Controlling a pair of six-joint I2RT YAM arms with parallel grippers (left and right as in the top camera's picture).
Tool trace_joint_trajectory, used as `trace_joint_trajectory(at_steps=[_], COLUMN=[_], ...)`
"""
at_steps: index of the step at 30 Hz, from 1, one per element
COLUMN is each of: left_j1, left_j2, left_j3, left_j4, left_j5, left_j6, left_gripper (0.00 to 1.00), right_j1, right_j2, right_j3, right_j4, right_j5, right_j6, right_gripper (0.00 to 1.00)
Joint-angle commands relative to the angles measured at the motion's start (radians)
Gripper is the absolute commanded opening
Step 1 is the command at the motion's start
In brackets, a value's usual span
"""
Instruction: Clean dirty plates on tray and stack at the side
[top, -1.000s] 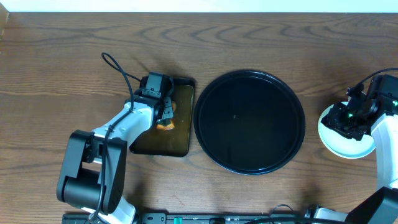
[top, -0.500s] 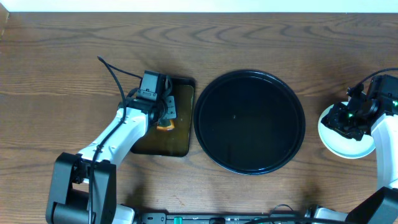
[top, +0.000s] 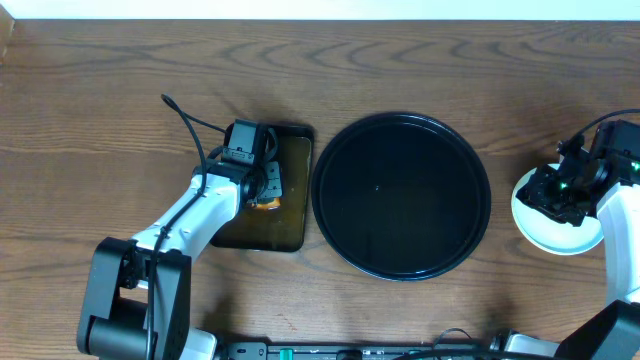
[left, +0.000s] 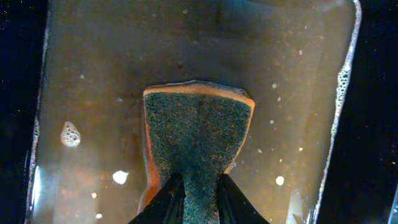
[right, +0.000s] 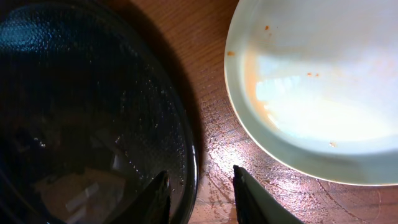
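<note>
Left pincer (left: 198, 202): clamped on sponge (left: 199, 137), pinching its near end, in soapy water of small rectangular tray (top: 290, 232). Right pincer (right: 202, 198): fingers apart, nothing held, over tabletop (right: 214, 155) between round tray (top: 400, 195) and plate (right: 323, 87). Plate on tabletop right of round tray, orange smears inside. Others beneath: cannot tell. Plate likely rigid, light, breakable, slick when wet; best taken at rim.

Speckled grey-green sponge (left: 199, 137), orange-edged, in the left hand (left: 198, 186) over murky brown, white-flecked water (left: 93, 74); beyond the right hand (right: 199, 190), a pale mint-white plate (right: 323, 74) smeared orange-brown, glossy black tray (right: 93, 112), brown wood-grain surface (right: 214, 146).
</note>
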Motion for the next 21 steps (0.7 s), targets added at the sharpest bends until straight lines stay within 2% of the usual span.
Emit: trace_joint_trajectory(at_steps=[1,12,17,21], left_j1=[0.001,0.002,0.003,0.002], left_j2=[0.017,0.161,0.18,0.159], left_j3=[-0.009,-0.009,-0.008,0.01], left_j4=[-0.007,0.009,0.024,0.013], left_j5=[-0.029,-0.143,-0.147,-0.121], left_j6=[0.005,0.005,0.005,0.006], left_gripper=[0.2,0.21,0.29,0.3], right_j1=[0.009,0.009,0.009,0.009], right_j2=[-0.016,-0.016,-0.016,-0.016], right_j3=[-0.005,-0.005,-0.005,-0.005], right_j4=[-0.001,-0.008,-0.01,-0.009], right_j5=[-0.004,-0.004,-0.004,-0.004], right_j6=[-0.014,-0.014,-0.014,-0.014], right_gripper=[0.32,0.31,0.31,0.31])
